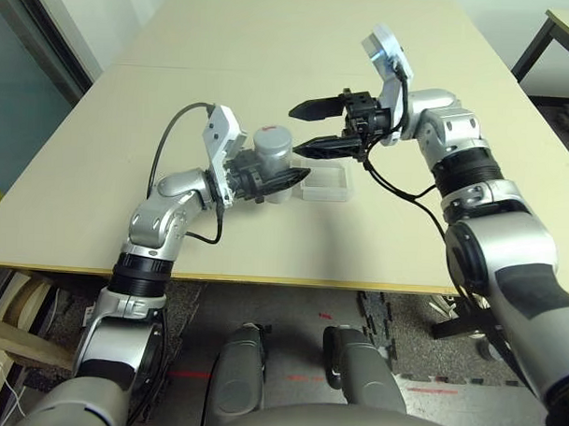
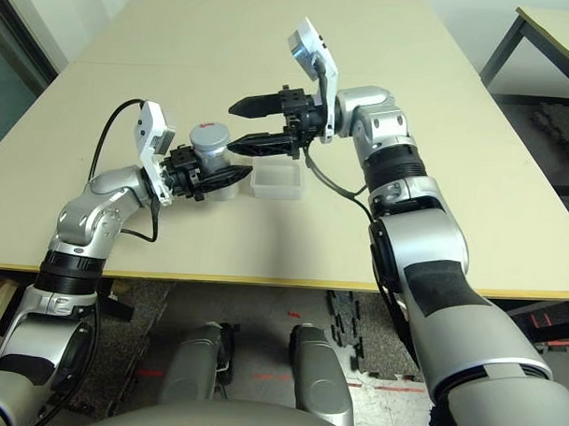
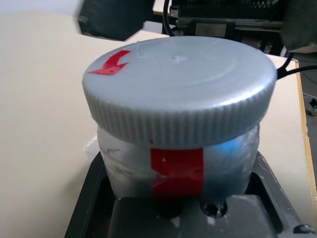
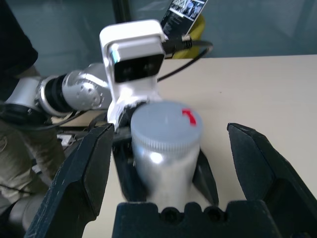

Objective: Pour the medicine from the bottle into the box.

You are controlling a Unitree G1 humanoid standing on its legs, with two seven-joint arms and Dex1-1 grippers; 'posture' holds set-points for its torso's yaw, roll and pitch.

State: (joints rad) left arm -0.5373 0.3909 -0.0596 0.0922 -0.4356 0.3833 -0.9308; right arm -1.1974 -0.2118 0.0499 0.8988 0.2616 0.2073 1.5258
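Note:
My left gripper (image 1: 284, 172) is shut on the bottle (image 1: 271, 155), a silvery-grey cylinder held upright just above the table. Its ribbed grey cap (image 3: 178, 84) is on and carries a red arrow, and a red stripe marks the label below it. My right gripper (image 1: 304, 128) hovers open just to the right of the cap at cap height, pointing at it. In the right wrist view the bottle (image 4: 166, 148) stands ahead between the wide-apart fingers (image 4: 84, 173). The clear box (image 1: 328, 184) lies on the table right of the bottle, under the right gripper. The medicine is hidden.
The beige table (image 1: 271, 63) stretches far back with open room on all sides; its front edge (image 1: 263, 280) runs close below the arms. A dark table leg (image 1: 538, 44) stands at the far right. A person (image 4: 15, 99) stands behind the left arm.

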